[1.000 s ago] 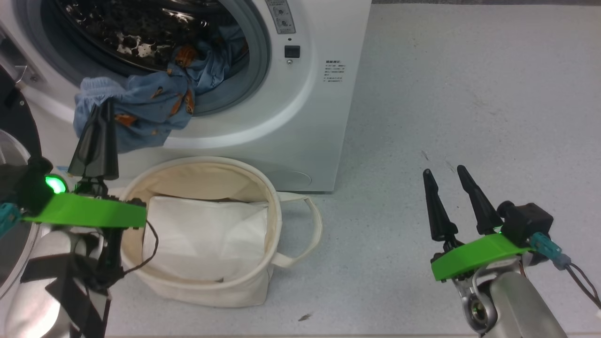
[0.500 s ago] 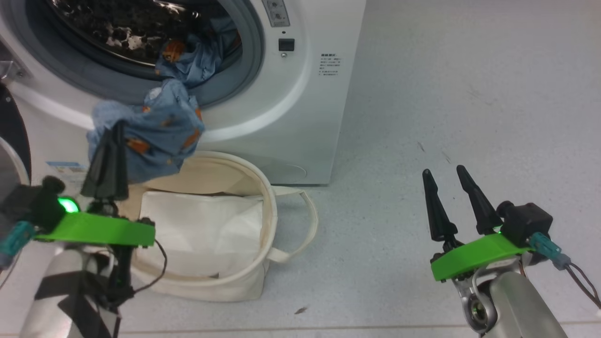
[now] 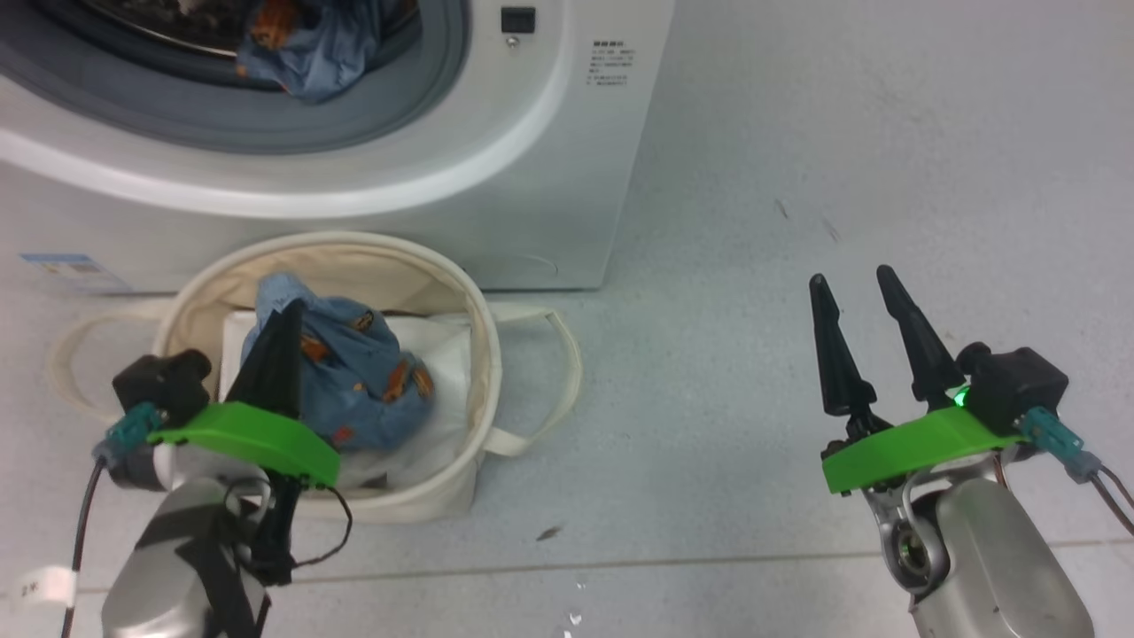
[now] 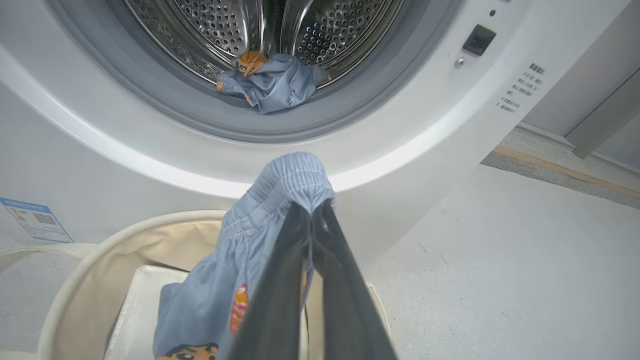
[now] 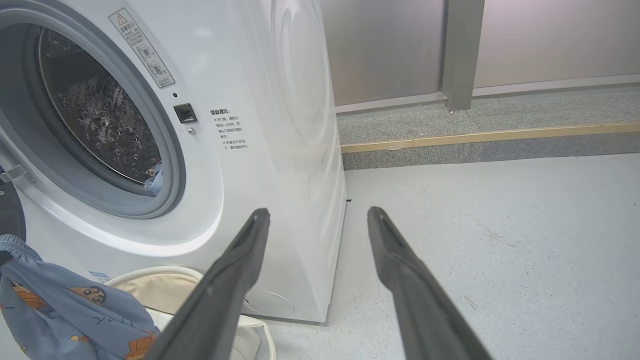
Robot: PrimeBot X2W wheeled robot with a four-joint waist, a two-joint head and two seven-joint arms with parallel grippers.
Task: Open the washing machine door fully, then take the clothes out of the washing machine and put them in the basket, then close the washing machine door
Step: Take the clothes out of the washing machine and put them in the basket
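The floor [image 3: 797, 177] is pale grey and speckled, with a thin seam running across its near edge and a small dark speck [image 3: 549, 532] just right of the basket. In the right wrist view, a low kerb with a tan strip [image 5: 500, 135] runs along the far side, and grey metal wall panels [image 5: 390, 45] stand above it. One white washing machine [image 3: 496, 177] stands at the far left with its drum mouth uncovered and a blue sticker [image 3: 71, 270] low on its front. One cream basket [image 3: 416, 501] sits on the floor just near of it, with two loop handles, one on the left and one on the right. One folded white sheet [image 3: 443, 354] lies inside the basket. The clothes [image 3: 363, 381] are two pieces. One is light blue with orange-brown print and hangs bunched inside the basket's rim, over the sheet. The left gripper [image 3: 291, 312] is clenched on its gathered waistband. The other piece [image 4: 275, 85] lies at the near lip of the steel drum. The right gripper [image 3: 850, 275] is at the near right above bare floor, well apart from the basket, with its two fingers spread and nothing between them.
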